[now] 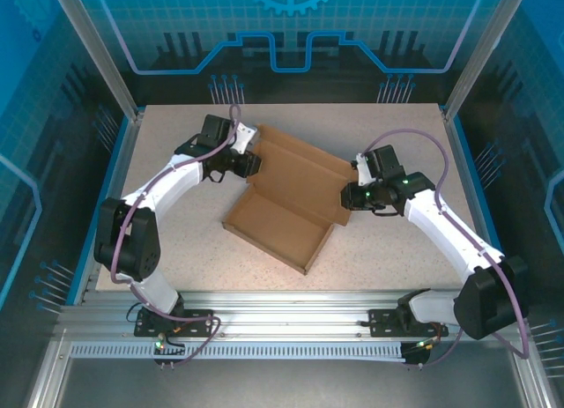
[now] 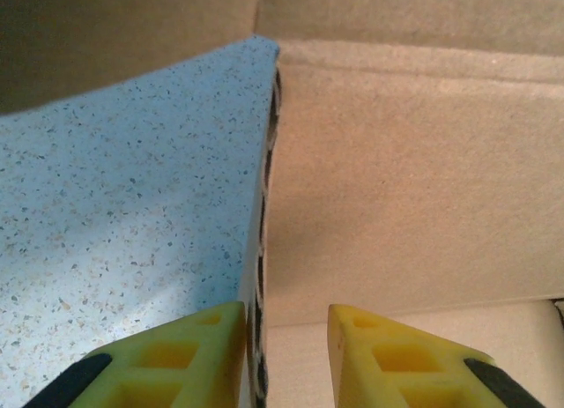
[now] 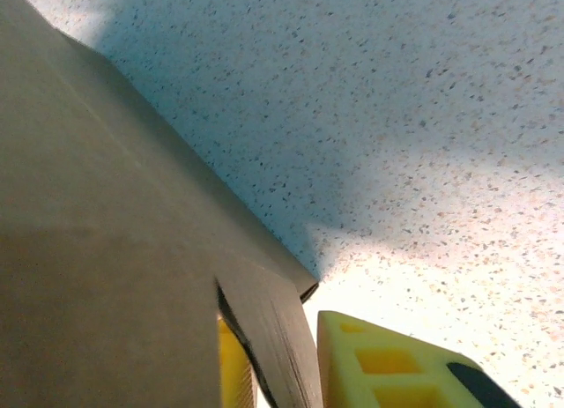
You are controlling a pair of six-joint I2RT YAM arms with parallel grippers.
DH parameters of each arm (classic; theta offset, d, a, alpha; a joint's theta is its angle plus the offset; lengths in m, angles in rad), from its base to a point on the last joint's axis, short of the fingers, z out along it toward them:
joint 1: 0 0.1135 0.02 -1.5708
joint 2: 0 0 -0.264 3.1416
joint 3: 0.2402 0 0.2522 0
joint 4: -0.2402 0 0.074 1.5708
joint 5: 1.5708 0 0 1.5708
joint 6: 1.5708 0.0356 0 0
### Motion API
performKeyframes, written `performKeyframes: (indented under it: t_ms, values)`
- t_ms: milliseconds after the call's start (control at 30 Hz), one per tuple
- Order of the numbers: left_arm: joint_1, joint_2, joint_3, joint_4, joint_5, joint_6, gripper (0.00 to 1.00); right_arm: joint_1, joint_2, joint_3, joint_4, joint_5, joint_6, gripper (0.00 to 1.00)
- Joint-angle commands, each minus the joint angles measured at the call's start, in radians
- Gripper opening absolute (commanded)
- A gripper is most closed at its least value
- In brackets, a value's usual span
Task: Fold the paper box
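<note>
Lying on bench: the paper box [image 1: 280, 225], a plain brown corrugated cardboard die-cut sheet, part-folded, askew at the middle of the pale speckled bench [image 1: 397, 267]
Box shape: near half forms a shallow tray with low walls raised along its sides; far half is a creased panel running towards the far right
Left arm [image 1: 167, 192]: white with black joints, reaching in from the left, its head at the box's far-left edge
Left fingers [image 2: 176, 368]: yellow, one on each side of an upright cardboard edge with its fluting showing; the bench-side finger sits against that edge, with a gap before the other finger; clamped or loose, cannot tell
Left wrist view: bench to the left of the edge, cardboard faces to the right and across the top
Right arm [image 1: 449, 227]: same build, reaching in from the right, its head at the box's right side where tray meets panel
Right fingers [image 3: 379, 368]: yellow, still closing around a cardboard wall; one finger against the wall's outer face, a sliver of the other visible behind the wall
Right wrist view: wall on the left, bench surface beyond it, part shadowed, part brightly lit
Contact: both sets of fingers at the box, on opposite sides, well apart from each other
</note>
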Motion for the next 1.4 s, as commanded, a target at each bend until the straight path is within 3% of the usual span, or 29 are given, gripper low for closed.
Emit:
performKeyframes:
  t_ms: [0, 400, 667, 1033, 1367]
  values:
    - [-0.045, -0.039, 0.028, -0.056, -0.054, -0.031, 0.31, 0.015, 0.007, 0.044, -0.004, 0.078, 0.036, 0.22]
    - [-0.122, -0.121, -0.067, -0.010, -0.176, -0.236, 0.31, 0.015, 0.079, 0.079, 0.166, 0.193, 0.094, 0.20]
    - [-0.151, -0.178, -0.185, 0.157, -0.258, -0.313, 0.31, 0.010, 0.112, 0.029, 0.365, 0.228, 0.125, 0.14]
    - [-0.234, -0.263, -0.370, 0.415, -0.369, -0.433, 0.32, 0.043, 0.053, -0.189, 0.668, 0.326, 0.192, 0.14]
    - [-0.295, -0.364, -0.534, 0.496, -0.432, -0.472, 0.32, 0.121, -0.069, -0.416, 0.902, 0.390, 0.161, 0.14]
